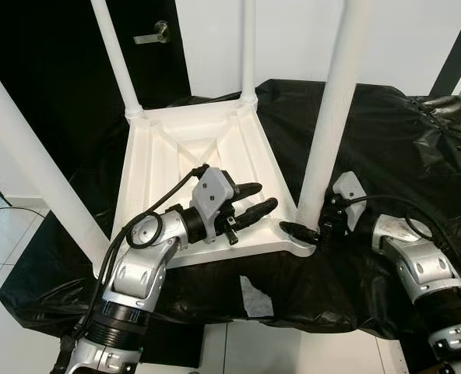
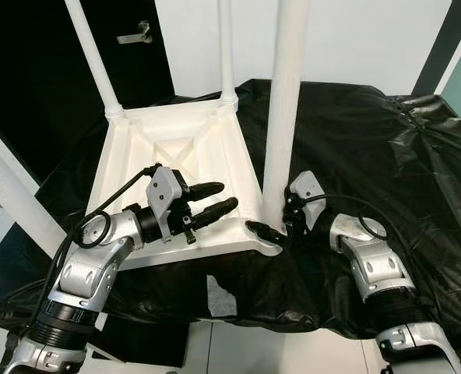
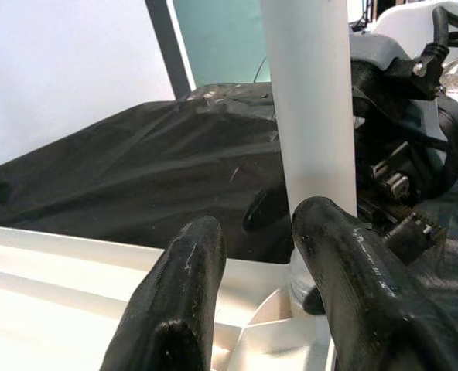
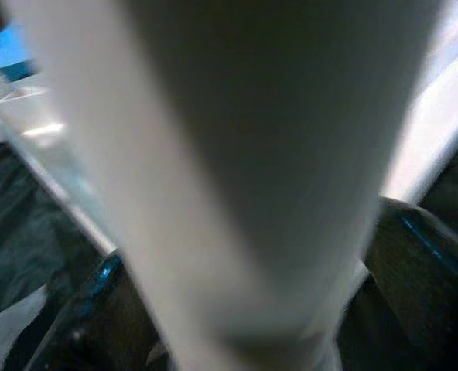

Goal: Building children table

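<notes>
A white children's table (image 1: 176,156) lies upside down on a black-covered surface, with its legs pointing up. My left gripper (image 1: 265,195) hovers open over the underside near the front rim, its fingers (image 3: 182,301) aimed at the near right leg (image 1: 332,101) and holding nothing. My right gripper (image 1: 308,231) is at the base of that leg, where it meets the corner. In the right wrist view the leg (image 4: 244,178) sits between the two fingers (image 4: 422,270), which are shut on it. Another leg (image 1: 28,156) rises at the near left corner.
Crinkled black plastic sheet (image 1: 386,132) covers the work surface, with open room to the right of the table. A white paper scrap (image 1: 254,300) lies at the front edge. A dark door with a metal handle (image 1: 153,35) stands behind. Light floor tiles (image 1: 5,234) lie at the left.
</notes>
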